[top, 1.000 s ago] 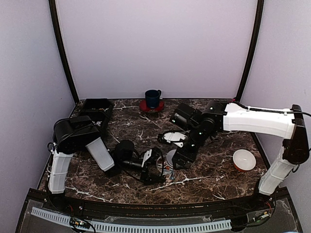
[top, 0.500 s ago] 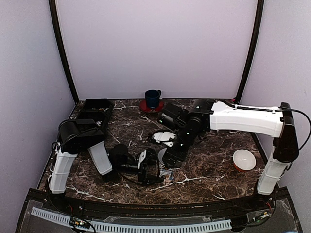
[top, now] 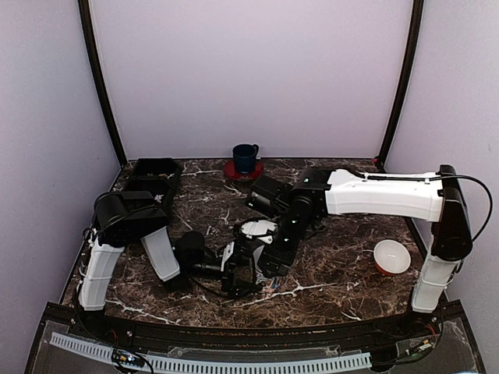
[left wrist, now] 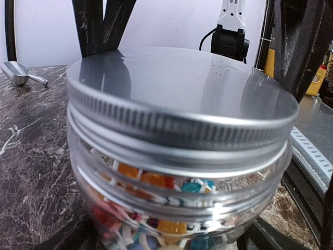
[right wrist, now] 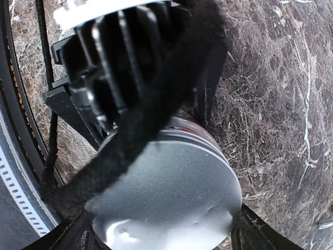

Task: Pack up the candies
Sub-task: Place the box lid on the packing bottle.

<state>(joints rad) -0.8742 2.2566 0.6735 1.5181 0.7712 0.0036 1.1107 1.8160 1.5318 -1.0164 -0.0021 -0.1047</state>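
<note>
Plainly we are at the capping step; the candies [left wrist: 156, 179] already sit inside the clear jar [left wrist: 171, 208], which stands on the worktop [top: 343, 265] near its front edge, between the two arms. The silver lid [left wrist: 177, 83] lies over the jar's mouth; whether its thread has caught we cannot tell, and it looks very slightly tilted.

The right gripper [right wrist: 166, 229] reaches down from above, and its wrist view shows a dark finger against each side of the lid's rim, so we judge it clamped on the lid. The left gripper [left wrist: 171, 242] comes in low and level; its fingers flank the jar's lower wall on either side, but we cannot tell whether they press on it or stand a little off.

The next move, as we judge it, calls for a firm hold on the jar from the left, then a level seating and a turn of the lid from the right; a tilted start could cross the thread.

The jar is round, wide and squat, of clear glossy plastic with a ribbed neck; the lid is brushed metal, flat on top, with a fine knurled band round its edge; the candies are small, rounded and many-coloured, with thin white sticks among them; the worktop is dark, polished, white-veined stone; a small metal scoop [left wrist: 18, 73] lies well apart.
</note>
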